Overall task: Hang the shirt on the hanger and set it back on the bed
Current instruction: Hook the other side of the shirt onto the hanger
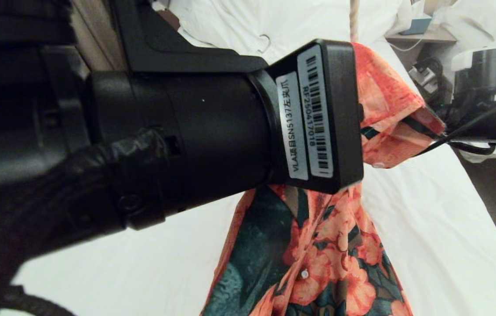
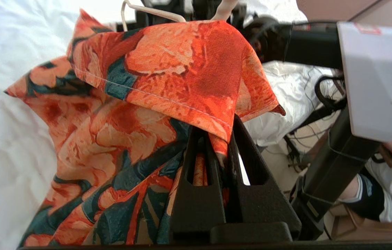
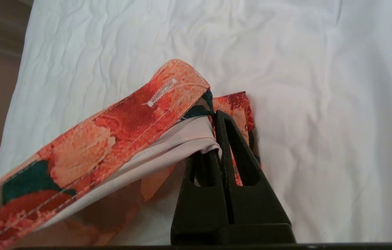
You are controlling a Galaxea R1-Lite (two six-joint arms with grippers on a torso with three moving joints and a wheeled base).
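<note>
While both grippers (image 2: 216, 139) (image 3: 216, 139) pinch the shirt (image 1: 318, 254), raised over white bed (image 1: 428, 228)

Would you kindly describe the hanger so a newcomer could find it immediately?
Start at the white bed, then find the flowered shirt held above it by both grippers. The hanger pokes out just over the shirt's raised fold: thin cream-white wire, unlike the black gripper parts around it.
</note>
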